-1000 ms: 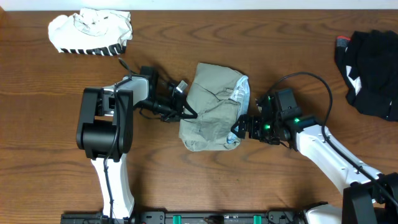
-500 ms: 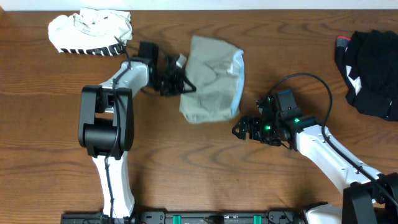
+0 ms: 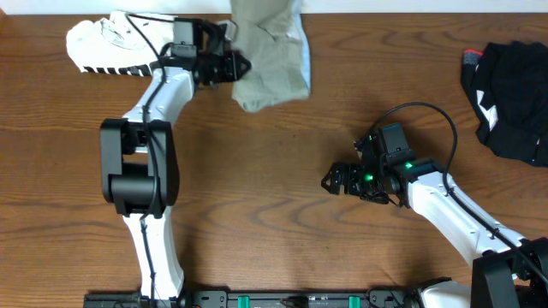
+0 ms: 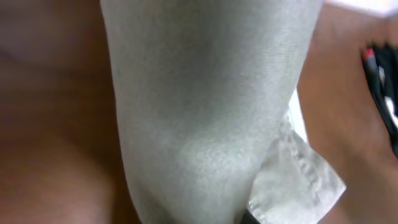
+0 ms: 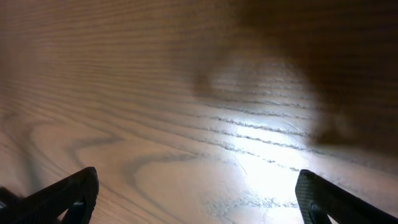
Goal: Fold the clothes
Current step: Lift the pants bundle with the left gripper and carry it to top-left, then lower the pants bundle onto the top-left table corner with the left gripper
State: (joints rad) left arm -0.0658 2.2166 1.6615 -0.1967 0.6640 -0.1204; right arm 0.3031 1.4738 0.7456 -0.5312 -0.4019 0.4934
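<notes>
The folded khaki-grey garment (image 3: 270,51) is held up in the air at the table's far edge, its top cut off by the frame. My left gripper (image 3: 235,65) is shut on its left edge. In the left wrist view the khaki-grey garment (image 4: 211,106) fills most of the picture and hides my fingers. A white garment with black stripes (image 3: 124,43) is bundled at the far left. A black garment (image 3: 509,85) lies at the right edge. My right gripper (image 3: 332,181) stands open over bare wood at centre right, its fingertips (image 5: 74,193) wide apart with nothing between them.
The wooden table (image 3: 274,231) carries nothing else. The left arm's base (image 3: 200,302) stands at the left, and its forearm reaches toward the far edge. A black cable (image 3: 428,107) loops above the right arm.
My left gripper has lifted and carried the khaki-grey garment from the table's middle to the far edge. The right gripper no longer touches it and has stayed in place.
</notes>
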